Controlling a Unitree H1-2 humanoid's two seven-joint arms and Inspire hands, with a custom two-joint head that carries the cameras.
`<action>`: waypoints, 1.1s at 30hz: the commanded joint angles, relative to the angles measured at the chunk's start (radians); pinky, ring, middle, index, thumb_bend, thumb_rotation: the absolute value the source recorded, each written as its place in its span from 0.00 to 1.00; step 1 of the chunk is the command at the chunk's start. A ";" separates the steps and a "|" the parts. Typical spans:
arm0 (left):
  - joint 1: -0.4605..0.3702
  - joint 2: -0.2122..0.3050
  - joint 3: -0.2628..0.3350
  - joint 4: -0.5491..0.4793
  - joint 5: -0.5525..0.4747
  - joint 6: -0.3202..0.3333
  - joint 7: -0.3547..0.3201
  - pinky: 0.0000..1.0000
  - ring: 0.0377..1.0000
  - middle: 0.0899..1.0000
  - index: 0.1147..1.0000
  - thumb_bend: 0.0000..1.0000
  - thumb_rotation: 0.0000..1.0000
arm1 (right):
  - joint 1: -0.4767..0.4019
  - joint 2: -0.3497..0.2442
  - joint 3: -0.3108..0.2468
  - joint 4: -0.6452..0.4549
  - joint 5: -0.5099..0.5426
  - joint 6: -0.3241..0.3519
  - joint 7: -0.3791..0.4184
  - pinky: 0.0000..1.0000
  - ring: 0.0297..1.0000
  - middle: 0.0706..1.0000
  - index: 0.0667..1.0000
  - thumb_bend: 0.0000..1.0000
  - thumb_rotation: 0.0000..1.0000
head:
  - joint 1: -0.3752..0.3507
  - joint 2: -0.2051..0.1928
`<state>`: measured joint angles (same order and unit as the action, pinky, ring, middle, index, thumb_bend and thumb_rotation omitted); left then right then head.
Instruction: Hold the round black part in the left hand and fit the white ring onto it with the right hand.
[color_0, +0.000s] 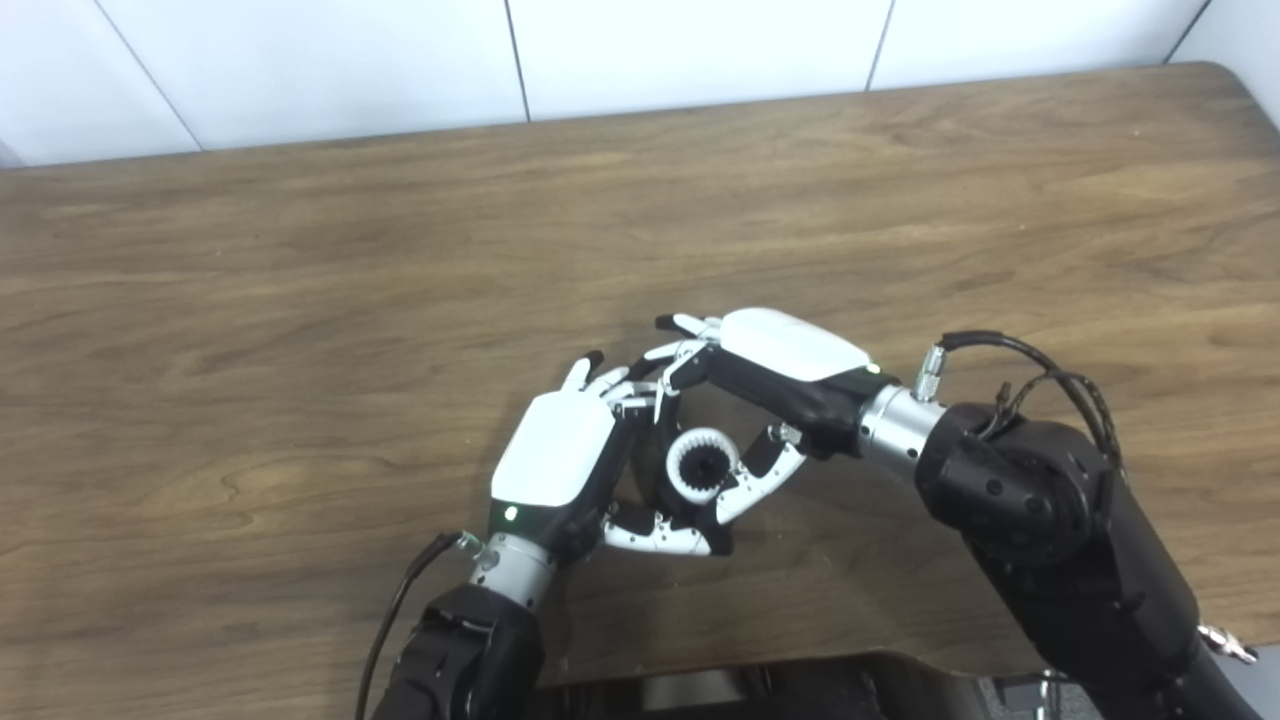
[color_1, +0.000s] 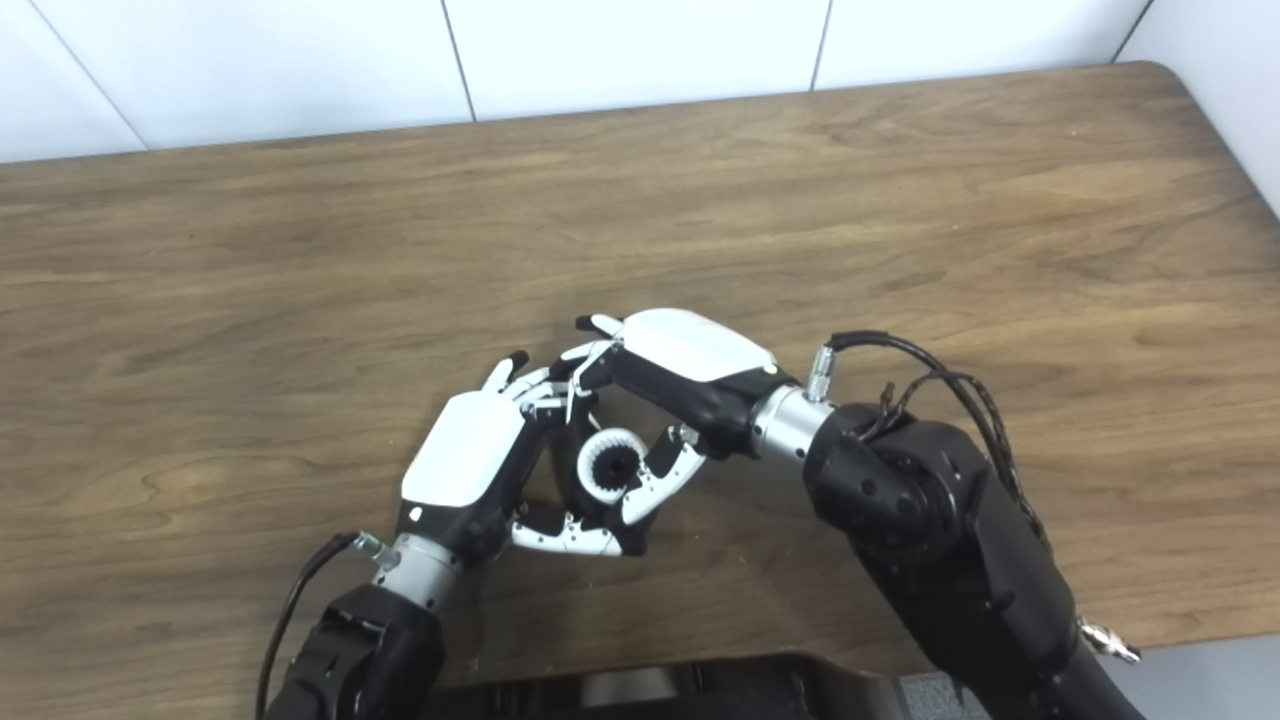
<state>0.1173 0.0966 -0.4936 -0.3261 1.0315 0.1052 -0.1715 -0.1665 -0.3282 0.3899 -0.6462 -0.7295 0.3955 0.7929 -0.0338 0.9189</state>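
My left hand (color_0: 560, 455) and right hand (color_0: 770, 375) meet just above the wooden table near its front edge. Between them sits the white ring (color_0: 702, 467), toothed on its inner edge, with the round black part (color_0: 708, 466) showing in its centre. My left hand's fingers curl around the black part from the left, thumb underneath. My right hand's fingers arch over the top and its thumb (color_0: 765, 475) presses the ring's right side. Most of the black part is hidden behind the ring and the fingers. The ring also shows in the right eye view (color_1: 612, 462).
The brown wooden table (color_0: 300, 300) stretches wide to the left, right and back. A white panelled wall (color_0: 640, 50) stands behind it. The table's front edge runs just below the hands, with a dark cut-out (color_0: 750, 690) near my body.
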 joint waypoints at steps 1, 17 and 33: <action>-0.002 -0.002 -0.005 -0.019 0.010 -0.008 -0.002 1.00 0.88 0.74 0.42 0.52 0.05 | -0.017 0.004 -0.015 -0.012 0.007 -0.001 -0.017 0.99 1.00 0.85 0.45 0.52 0.13 | -0.001 0.001; -0.004 -0.002 -0.002 -0.025 0.014 -0.003 -0.007 1.00 0.88 0.75 0.42 0.52 0.05 | -0.006 -0.001 -0.013 -0.007 0.019 0.012 -0.020 0.95 1.00 0.86 0.45 0.52 0.13 | -0.010 0.002; -0.004 0.000 0.000 -0.026 0.015 -0.005 -0.007 1.00 0.88 0.75 0.42 0.52 0.05 | 0.003 0.004 -0.011 0.004 0.022 0.008 -0.036 0.95 1.00 0.86 0.45 0.52 0.13 | -0.015 0.002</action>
<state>0.1177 0.0966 -0.4931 -0.3277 1.0324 0.1051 -0.1736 -0.1495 -0.3280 0.3846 -0.6268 -0.7099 0.4197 0.7830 -0.0476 0.9204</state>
